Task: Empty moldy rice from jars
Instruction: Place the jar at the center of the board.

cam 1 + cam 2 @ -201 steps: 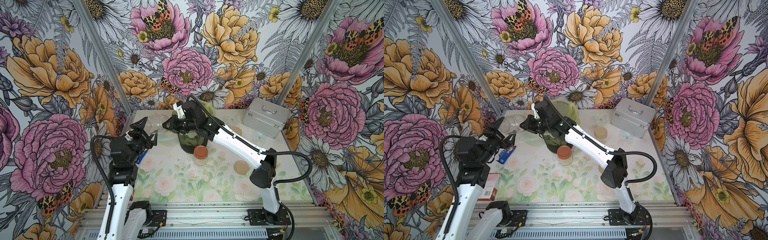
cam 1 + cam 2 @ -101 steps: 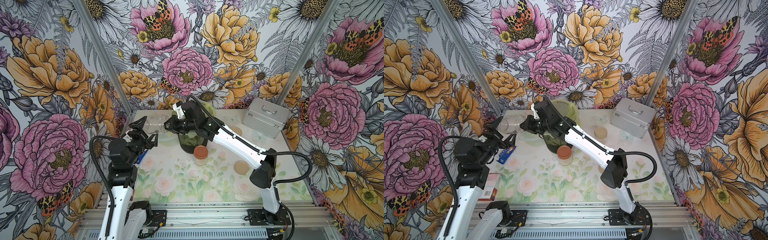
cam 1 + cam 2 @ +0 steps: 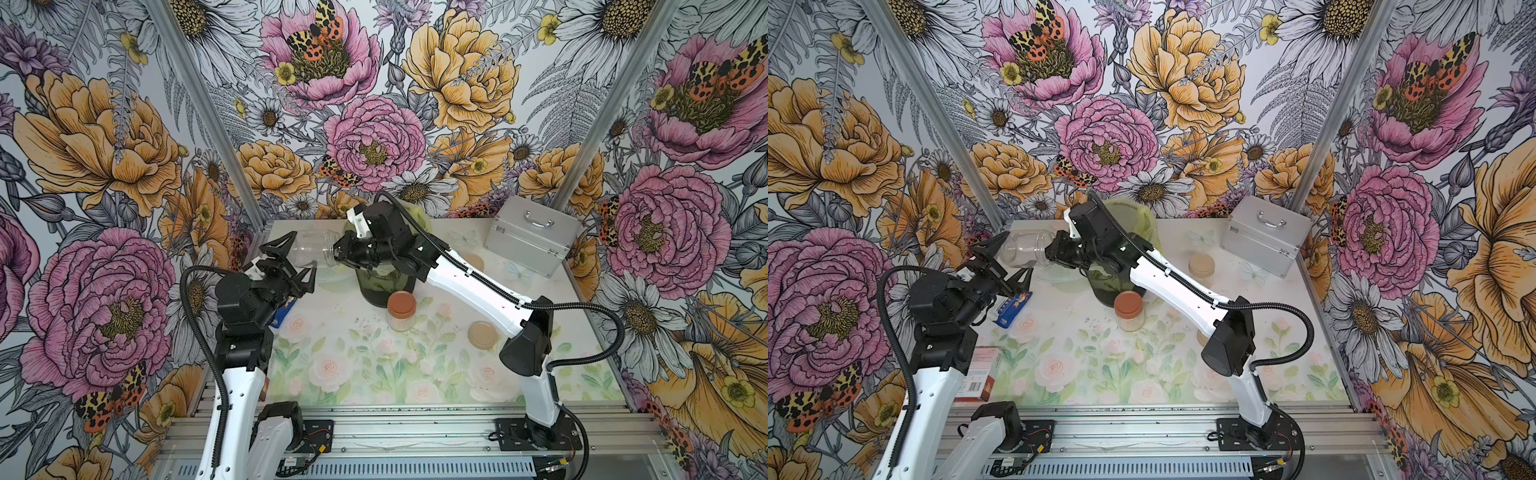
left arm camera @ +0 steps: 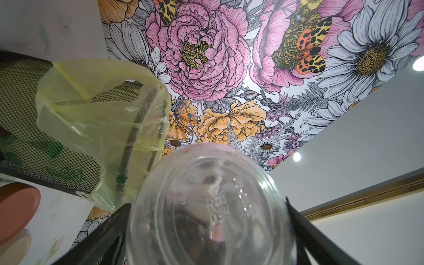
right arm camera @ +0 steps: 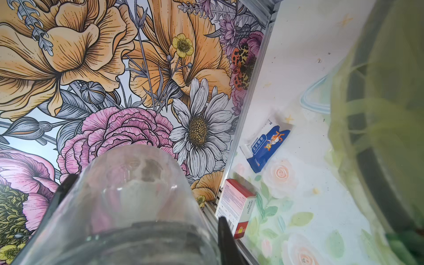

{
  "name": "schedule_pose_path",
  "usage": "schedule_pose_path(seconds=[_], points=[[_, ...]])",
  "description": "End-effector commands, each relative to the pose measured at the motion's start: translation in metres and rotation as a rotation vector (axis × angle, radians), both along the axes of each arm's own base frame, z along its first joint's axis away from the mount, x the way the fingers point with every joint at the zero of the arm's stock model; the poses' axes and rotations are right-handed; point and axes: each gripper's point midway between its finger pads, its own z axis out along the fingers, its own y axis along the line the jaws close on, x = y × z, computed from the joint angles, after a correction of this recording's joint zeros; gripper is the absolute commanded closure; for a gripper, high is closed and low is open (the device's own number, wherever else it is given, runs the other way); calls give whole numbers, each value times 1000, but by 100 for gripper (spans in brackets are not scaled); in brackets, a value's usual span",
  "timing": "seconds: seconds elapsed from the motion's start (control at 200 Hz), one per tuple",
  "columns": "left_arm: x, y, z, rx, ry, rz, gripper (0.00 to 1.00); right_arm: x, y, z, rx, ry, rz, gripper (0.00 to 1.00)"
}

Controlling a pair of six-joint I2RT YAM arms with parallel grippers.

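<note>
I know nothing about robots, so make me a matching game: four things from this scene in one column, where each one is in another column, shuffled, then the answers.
Things
1. lidless clear jar
2. jar with the reddish-brown lid
3. silver case
4. blue packet

Places
A. standing upright in front of the bin
B. back right corner of the table
C. lying flat near the left gripper
D. held sideways off the table by the right gripper

Pairs: 1-D, 2-A, 3-B, 4-C
</note>
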Motion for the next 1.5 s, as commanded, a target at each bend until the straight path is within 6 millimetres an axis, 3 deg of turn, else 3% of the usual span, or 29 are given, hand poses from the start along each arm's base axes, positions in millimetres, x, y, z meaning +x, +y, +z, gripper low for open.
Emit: schedule_pose_path(seconds=[0.0, 0.26, 0.575, 1.066, 1.491], points=[[-1, -2, -11, 27, 30, -25, 1, -7, -16, 78, 156, -118, -6, 100], [4, -2, -20, 44, 47, -41, 1, -7, -18, 84, 165, -125, -12, 100], [12, -1, -18, 48, 33, -52, 1, -3, -22, 87, 168, -129, -17, 100], [12, 14, -25, 43, 39, -21, 1, 5, -35, 88, 168, -126, -28, 100], [9, 17, -24, 173, 76, -26, 1, 0, -69, 81, 138, -109, -40, 100]])
